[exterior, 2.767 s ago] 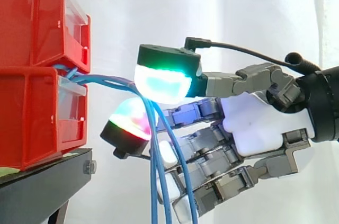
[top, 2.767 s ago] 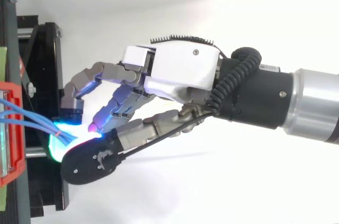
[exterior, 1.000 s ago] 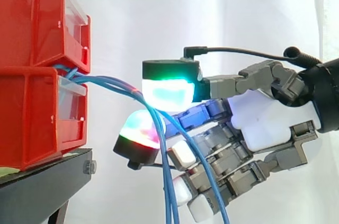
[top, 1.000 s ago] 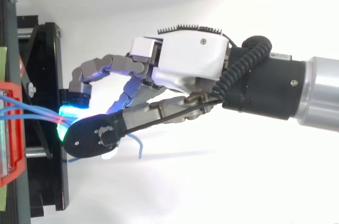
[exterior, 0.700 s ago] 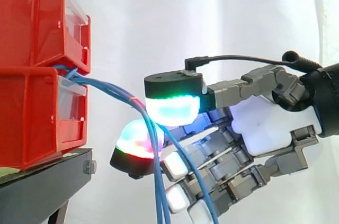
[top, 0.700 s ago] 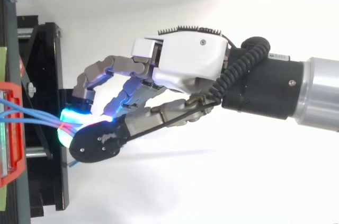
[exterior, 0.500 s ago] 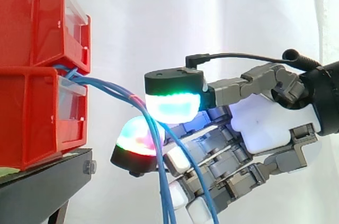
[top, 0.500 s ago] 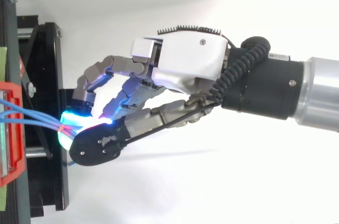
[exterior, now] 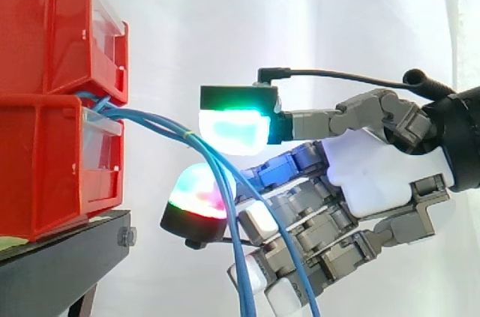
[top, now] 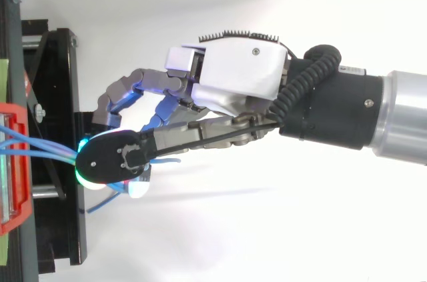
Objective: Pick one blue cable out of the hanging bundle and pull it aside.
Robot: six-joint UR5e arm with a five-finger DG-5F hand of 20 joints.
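Several blue cables (exterior: 154, 118) leave the slot between the two stacked red bins (exterior: 52, 32), arc to the right and hang down (exterior: 240, 272). My hand (exterior: 367, 174) reaches in from the right with its fingers curled. The green-white thumb pad (exterior: 234, 128) sits just above the bundle and a red-green finger pad (exterior: 196, 193) just below it. The cables run through the narrow gap between these two pads and drop in front of the lower fingers. From above, the cables (top: 40, 152) end under the thumb of the hand (top: 230, 72), and one strand (top: 107, 202) loops out below it.
The red bins rest on a black stand (exterior: 60, 264) at the left; from above the stand (top: 57, 95) and the bin front (top: 17, 162) lie close to the fingertips. A white curtain hangs behind.
The thumb pad has risen slightly off the lower finger pad, widening the gap round the cables. In the top view the thumb swung over the fingers and a cable loop sprang out below.
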